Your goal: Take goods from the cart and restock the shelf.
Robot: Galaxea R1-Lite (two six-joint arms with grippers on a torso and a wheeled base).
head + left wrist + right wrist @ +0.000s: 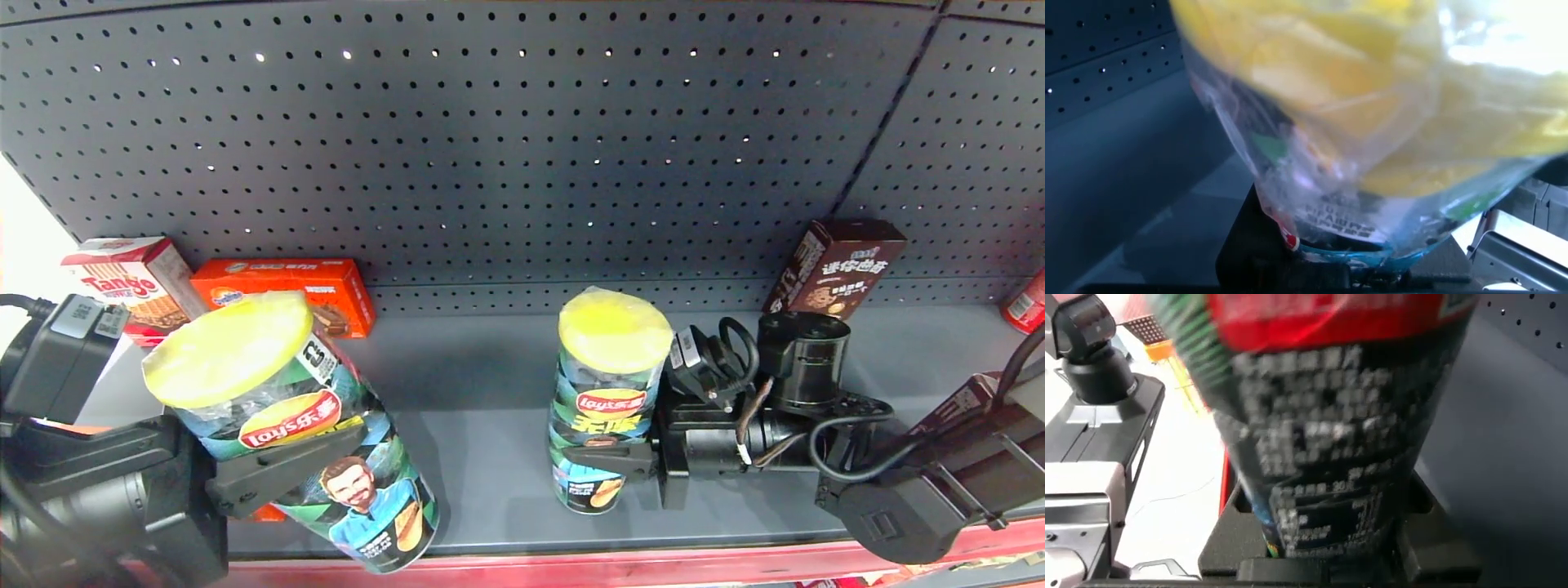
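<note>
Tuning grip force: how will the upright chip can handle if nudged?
The upright chip can is tall and narrow, so probably tips easily. Round-walled, it would likely roll. Its glossy wrap may slip in the right gripper.

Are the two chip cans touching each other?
Apart. Head view shows bare shelf between the tilted left can and the upright right can.

tilted can [302,425] at shelf [490,465] front left, upright can [604,408] centre, boxes [282,290] rear left, lone box [837,265] rear right
</note>
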